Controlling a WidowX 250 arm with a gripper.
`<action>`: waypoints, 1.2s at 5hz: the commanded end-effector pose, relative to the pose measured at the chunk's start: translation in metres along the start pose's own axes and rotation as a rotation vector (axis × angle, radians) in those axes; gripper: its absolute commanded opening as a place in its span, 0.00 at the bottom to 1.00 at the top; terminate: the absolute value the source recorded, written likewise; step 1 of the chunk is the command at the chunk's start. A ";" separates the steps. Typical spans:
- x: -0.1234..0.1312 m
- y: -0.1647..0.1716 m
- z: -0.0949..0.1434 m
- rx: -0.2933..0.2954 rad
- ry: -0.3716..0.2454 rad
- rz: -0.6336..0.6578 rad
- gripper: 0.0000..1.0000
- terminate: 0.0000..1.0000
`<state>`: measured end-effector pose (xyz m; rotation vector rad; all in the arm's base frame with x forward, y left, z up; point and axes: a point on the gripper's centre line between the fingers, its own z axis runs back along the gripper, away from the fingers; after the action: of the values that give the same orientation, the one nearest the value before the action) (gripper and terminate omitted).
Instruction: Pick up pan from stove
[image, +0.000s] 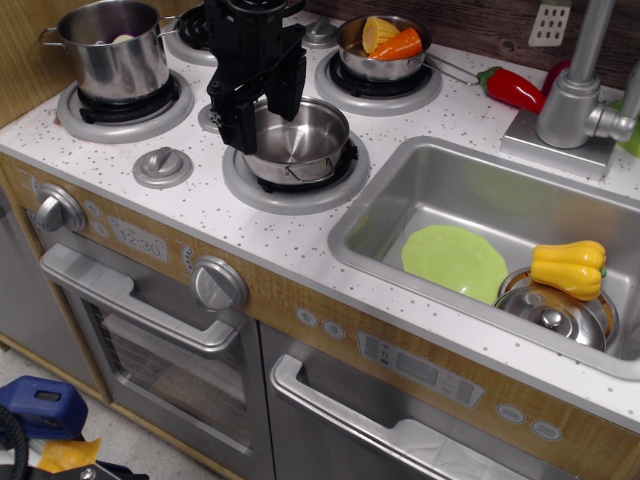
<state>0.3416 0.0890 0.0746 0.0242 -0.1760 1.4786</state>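
The pan (300, 145), small, round and shiny steel, sits on the front right burner of the stove (200, 205). Its thin wire loop handle (300, 173) lies at the front rim. My black gripper (262, 112) hangs over the pan's back left rim. It is open, with one finger (237, 128) outside the rim on the left and the other (288, 93) over the back of the bowl. The pan looks empty and rests on the burner.
A tall stockpot (115, 50) stands on the front left burner. A long-handled pan (385, 48) with corn and carrot sits back right. A red pepper (512, 88) and faucet (580, 90) are behind the sink (400, 170), which holds a green plate (455, 262), yellow pepper (568, 267) and lid (555, 315).
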 end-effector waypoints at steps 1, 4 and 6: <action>0.000 0.000 0.000 0.000 0.000 0.000 1.00 0.00; 0.001 -0.002 -0.031 -0.037 0.047 0.032 1.00 0.00; 0.002 -0.004 -0.038 -0.059 0.050 0.040 0.00 0.00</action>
<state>0.3474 0.0947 0.0232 -0.0364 -0.1694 1.5199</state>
